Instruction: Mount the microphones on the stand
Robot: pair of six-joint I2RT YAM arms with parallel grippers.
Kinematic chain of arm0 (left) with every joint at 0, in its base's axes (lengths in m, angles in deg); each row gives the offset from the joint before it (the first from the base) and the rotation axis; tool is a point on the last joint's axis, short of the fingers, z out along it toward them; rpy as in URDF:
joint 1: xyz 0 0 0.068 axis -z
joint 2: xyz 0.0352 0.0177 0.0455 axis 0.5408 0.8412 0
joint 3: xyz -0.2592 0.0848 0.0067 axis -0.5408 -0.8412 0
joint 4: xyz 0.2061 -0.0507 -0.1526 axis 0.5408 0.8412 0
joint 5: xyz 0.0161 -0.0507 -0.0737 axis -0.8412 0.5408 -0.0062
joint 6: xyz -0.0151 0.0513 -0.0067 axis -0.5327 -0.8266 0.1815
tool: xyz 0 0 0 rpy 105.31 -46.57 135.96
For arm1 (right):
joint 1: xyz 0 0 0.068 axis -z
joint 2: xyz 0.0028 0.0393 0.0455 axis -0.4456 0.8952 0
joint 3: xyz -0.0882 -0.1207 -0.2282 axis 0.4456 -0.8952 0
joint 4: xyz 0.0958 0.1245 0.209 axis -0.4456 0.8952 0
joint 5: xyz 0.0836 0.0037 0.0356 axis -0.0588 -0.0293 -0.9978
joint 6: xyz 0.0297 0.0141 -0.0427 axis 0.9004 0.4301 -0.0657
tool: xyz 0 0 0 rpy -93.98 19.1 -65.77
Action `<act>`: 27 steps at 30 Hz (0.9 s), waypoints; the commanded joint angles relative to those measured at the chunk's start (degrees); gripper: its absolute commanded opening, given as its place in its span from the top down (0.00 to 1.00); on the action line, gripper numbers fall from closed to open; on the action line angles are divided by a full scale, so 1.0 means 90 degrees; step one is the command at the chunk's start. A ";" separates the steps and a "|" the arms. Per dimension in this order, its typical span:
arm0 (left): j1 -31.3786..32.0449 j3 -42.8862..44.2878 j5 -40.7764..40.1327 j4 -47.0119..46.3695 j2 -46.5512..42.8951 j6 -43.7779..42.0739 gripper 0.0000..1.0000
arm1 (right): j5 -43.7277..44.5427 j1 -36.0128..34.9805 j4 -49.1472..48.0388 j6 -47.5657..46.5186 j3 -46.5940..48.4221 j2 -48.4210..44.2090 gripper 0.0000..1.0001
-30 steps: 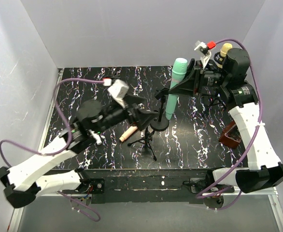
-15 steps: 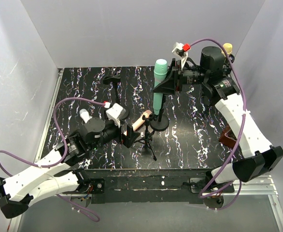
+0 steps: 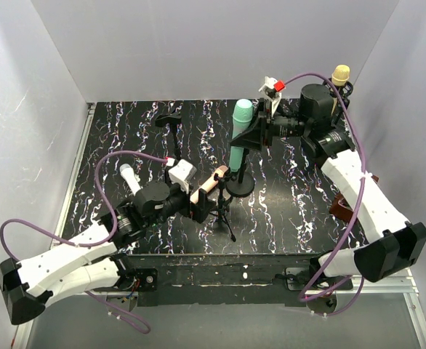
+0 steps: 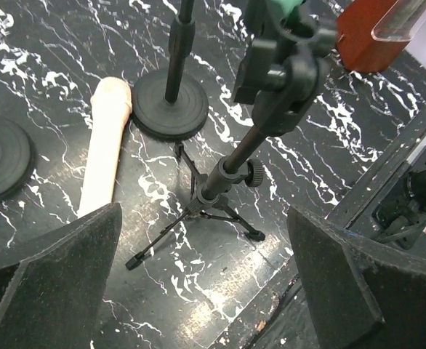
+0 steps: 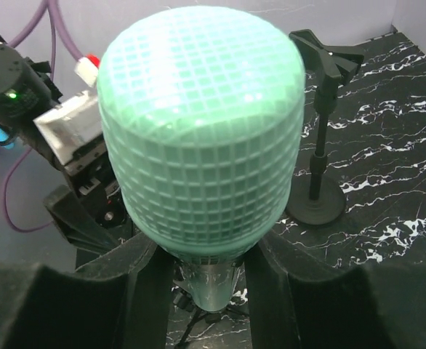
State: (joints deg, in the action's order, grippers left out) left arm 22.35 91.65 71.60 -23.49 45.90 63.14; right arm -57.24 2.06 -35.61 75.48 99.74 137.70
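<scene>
My right pincer (image 3: 243,137) is clamped on the handle of the teal-green microphone (image 3: 238,138), just under its mesh head. It holds the microphone upright, with the lower end close by the pole of the round-base stand (image 3: 240,187).

My left pincer (image 3: 201,201) has its jaws wide apart, low over the marbled table (image 3: 300,196). The tripod stand (image 4: 224,174) rises just beyond the gap. The peach-pink microphone (image 4: 104,145) lies on the table beside one finger, its head near the round base.

Half a second ago the teal microphone was held higher. A second ago the pink one lay in the same place, and my left pincer was raised farther back.

My right arm climbs the right side, bends at the back and turns its wrist leftward. My left arm stretches low from the near left corner — its forearm points at the stands.
</scene>
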 commanded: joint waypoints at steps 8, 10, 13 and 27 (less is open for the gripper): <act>-0.0018 -0.0167 0.0131 -0.1371 0.1056 0.0140 0.11 | -0.0696 -0.0013 0.0432 -0.0921 -0.1087 -0.0587 0.99; -0.0018 -0.0167 0.0150 -0.1430 0.1154 0.0120 0.12 | -0.0667 -0.0013 0.0481 -0.1077 -0.1409 -0.0685 0.99; -0.0018 -0.0206 0.0121 -0.1469 0.1164 0.0120 0.12 | -0.0618 -0.0032 0.0403 -0.1165 -0.1878 -0.0792 0.99; -0.0027 -0.0118 0.0189 -0.1050 0.0930 -0.0017 0.05 | -0.0638 -0.0003 0.1291 -0.1449 -0.1031 -0.0598 0.16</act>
State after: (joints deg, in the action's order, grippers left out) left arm 22.35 89.53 72.69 -34.20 55.46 64.04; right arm -61.55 2.30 -34.69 63.96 87.57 130.22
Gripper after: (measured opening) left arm 0.941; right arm 0.802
